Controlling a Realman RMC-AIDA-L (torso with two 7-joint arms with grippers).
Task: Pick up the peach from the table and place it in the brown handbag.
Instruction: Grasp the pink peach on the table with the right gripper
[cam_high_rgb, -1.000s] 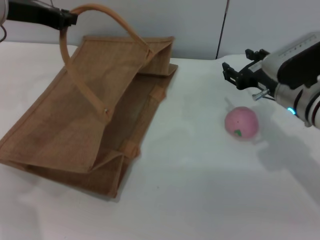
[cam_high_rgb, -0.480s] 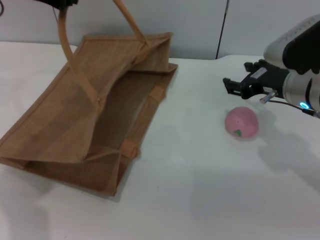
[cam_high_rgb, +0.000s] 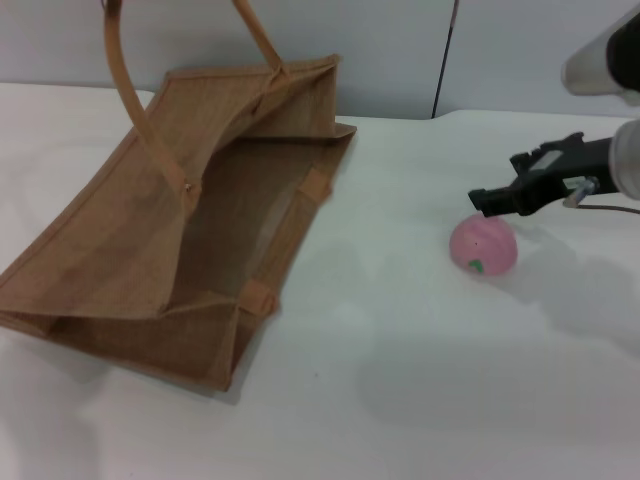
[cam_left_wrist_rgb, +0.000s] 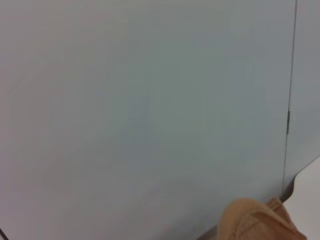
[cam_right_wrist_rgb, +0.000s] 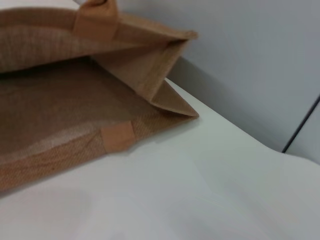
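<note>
While right hand (cam_high_rgb: 487, 203) hovers open just above round pink peach (cam_high_rgb: 483, 244), woven jute brown handbag (cam_high_rgb: 190, 230) gapes

A plain pale grey-blue wall (cam_high_rgb: 380, 50) runs behind the wide white bench (cam_high_rgb: 400, 380), split by a thin dark vertical seam (cam_high_rgb: 441, 60) between two panels. Soft, even light falls across the smooth bench top, leaving faint grey shadows.

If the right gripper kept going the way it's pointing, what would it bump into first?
Probably the brown handbag. The right gripper points leftward over the table, just above the peach, so it may pass over it, though depth is hard to judge.
</note>
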